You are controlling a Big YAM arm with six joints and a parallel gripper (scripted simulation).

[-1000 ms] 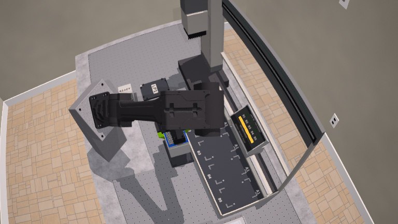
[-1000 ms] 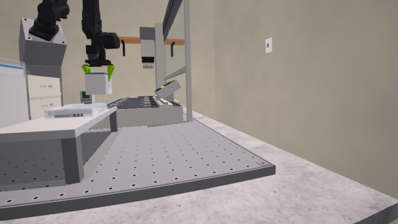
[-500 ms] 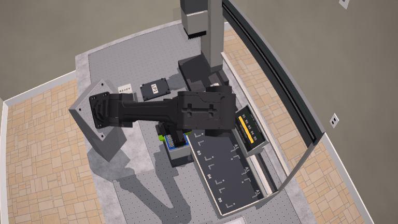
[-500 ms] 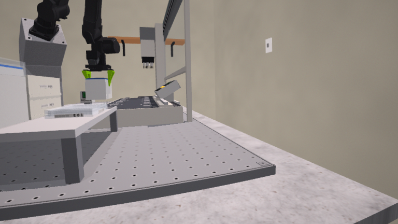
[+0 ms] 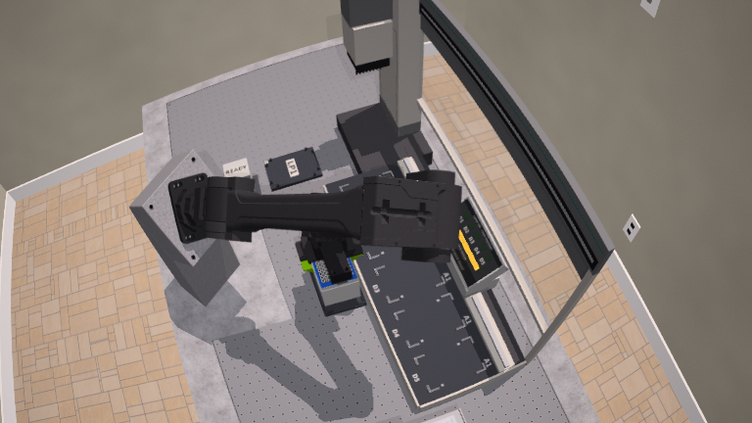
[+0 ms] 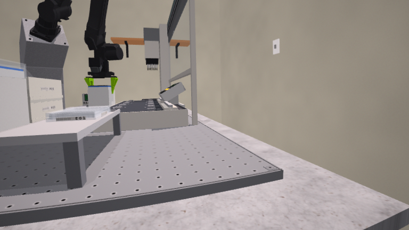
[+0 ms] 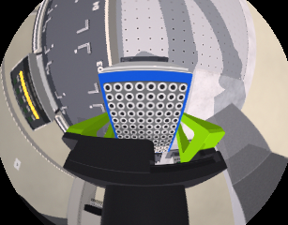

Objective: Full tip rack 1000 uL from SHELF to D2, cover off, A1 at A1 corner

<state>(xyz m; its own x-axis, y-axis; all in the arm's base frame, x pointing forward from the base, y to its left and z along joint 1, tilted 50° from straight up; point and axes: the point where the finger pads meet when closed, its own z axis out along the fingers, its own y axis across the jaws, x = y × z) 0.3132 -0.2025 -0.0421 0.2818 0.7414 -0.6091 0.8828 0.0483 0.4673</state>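
My gripper (image 7: 144,112), with green fingers, is shut on the long sides of a tip rack (image 7: 145,112). The rack has a blue top plate, a grey body and no cover; every well shows a pale tip ring. In the overhead view the rack (image 5: 334,285) is just left of the dark deck (image 5: 427,312), beside the D3 mark (image 5: 376,288); the arm hides D2. In the side view the rack (image 6: 100,95) hangs low under the gripper (image 6: 100,82), near deck height. I cannot tell whether it rests on anything.
The SHELF (image 6: 57,125) carries a flat plate marked E01 (image 6: 78,113) and two stacked blocks (image 6: 45,98). The READY key (image 5: 236,167) and pad LP1 (image 5: 293,167) lie behind the arm. The pipetting head (image 6: 151,51) and a tilted screen (image 5: 471,247) stand by the deck.
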